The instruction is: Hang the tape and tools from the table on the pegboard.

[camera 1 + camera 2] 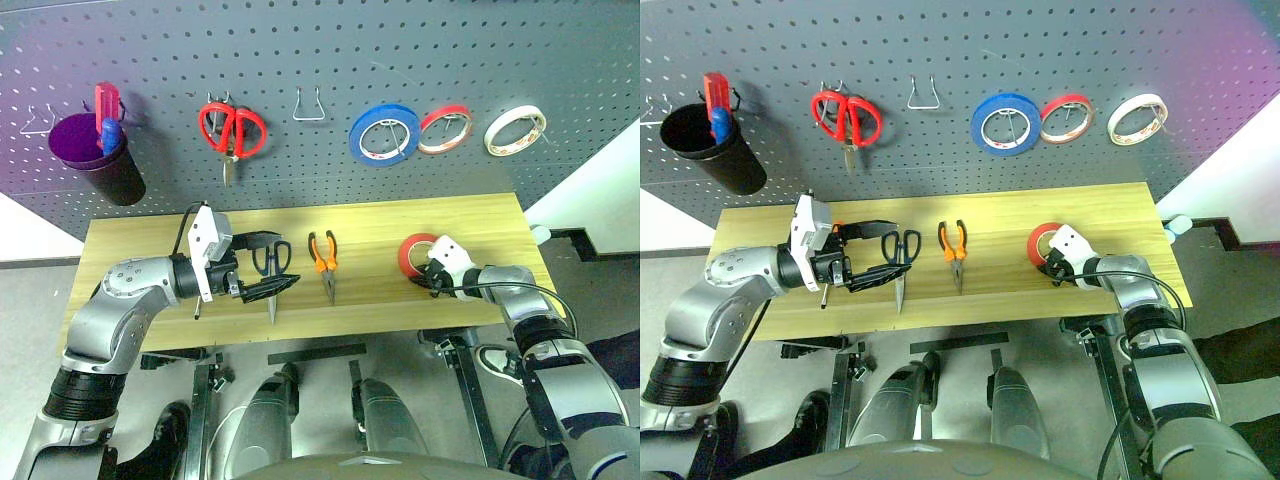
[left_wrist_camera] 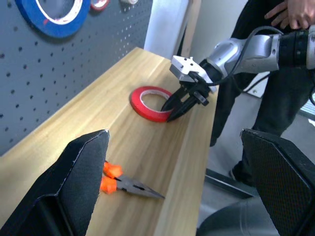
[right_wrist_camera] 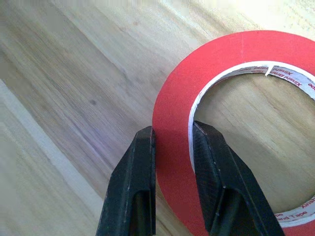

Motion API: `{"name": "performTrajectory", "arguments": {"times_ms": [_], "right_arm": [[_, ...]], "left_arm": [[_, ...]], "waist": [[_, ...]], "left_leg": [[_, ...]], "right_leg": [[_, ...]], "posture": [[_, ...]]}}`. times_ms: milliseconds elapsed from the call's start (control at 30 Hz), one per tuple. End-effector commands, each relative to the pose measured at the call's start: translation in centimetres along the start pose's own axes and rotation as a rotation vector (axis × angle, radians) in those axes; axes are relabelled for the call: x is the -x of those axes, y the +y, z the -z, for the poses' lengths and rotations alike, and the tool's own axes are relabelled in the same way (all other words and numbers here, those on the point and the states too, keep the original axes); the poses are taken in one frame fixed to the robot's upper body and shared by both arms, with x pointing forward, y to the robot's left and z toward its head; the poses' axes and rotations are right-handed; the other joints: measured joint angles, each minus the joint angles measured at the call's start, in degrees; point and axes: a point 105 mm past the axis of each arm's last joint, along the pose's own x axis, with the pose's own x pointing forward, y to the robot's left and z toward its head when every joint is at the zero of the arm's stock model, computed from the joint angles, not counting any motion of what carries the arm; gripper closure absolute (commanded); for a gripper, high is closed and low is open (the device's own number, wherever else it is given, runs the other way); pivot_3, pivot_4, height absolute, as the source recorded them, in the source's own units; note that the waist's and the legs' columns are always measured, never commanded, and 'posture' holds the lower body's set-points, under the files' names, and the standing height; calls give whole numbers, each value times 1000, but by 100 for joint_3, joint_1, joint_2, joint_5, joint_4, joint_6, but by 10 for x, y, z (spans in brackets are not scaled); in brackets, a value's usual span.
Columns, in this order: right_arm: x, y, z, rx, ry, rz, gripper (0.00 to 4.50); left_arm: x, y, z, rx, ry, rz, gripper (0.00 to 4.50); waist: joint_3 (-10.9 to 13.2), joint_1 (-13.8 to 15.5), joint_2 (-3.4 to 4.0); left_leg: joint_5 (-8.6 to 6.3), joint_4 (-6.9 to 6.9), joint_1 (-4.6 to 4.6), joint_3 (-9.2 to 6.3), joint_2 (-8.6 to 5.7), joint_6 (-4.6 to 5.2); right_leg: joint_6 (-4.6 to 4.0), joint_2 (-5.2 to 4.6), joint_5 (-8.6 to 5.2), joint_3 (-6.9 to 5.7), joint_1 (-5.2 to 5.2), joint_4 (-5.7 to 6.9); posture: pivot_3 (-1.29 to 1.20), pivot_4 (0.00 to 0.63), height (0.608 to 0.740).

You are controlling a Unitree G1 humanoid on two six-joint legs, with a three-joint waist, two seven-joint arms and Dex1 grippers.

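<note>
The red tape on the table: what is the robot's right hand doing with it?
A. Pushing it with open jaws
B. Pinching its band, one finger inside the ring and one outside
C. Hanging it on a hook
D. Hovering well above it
B: the right gripper is shut on the tape, which lies flat on the table, its band between the jaws.

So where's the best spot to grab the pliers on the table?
Probably from above, across the two orange-and-black handles. The pliers lie flat on the table with the handles toward the pegboard and the thin nose toward the front edge. The handles are the thicker end, and the open left gripper hovers just beside them, over the scissors.
</note>
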Motion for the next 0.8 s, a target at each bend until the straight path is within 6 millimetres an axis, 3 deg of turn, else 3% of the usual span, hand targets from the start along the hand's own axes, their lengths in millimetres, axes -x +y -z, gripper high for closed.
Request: {"name": "performTrajectory", "arguments": {"times_ms": [33,367,600,800], "right_arm": [[12,-11,-11,-20,-56,44,3792],[19,-7,-19,-127,-154,38,3792],[30,-14,-38,-189,-273,81,3792],[41,-22,-42,-246,-333,128,3792]], "left_arm": [[0,3,-8,-43,-26,-7,0],[-3,7,-14,-65,-44,-4,0],[-8,11,-20,-93,-62,5,0],[-10,12,-26,-98,-90,5,0]], "waist": [[0,-1,0],[0,-2,0],[-2,-1,1],[-4,0,0]], "left_leg": [[0,0,-1,0,0,0],[1,-1,-3,-1,-1,-2],[8,3,-3,-1,-1,-13],[21,2,-4,-1,-1,-34]], "right_leg": [[0,0,0,-3,-1,0],[0,0,0,-11,-3,2],[1,1,1,-13,-4,5],[1,2,1,-17,-7,9]], "posture": [[-29,299,740],[-37,283,740],[-53,254,740],[-57,233,740]]}}
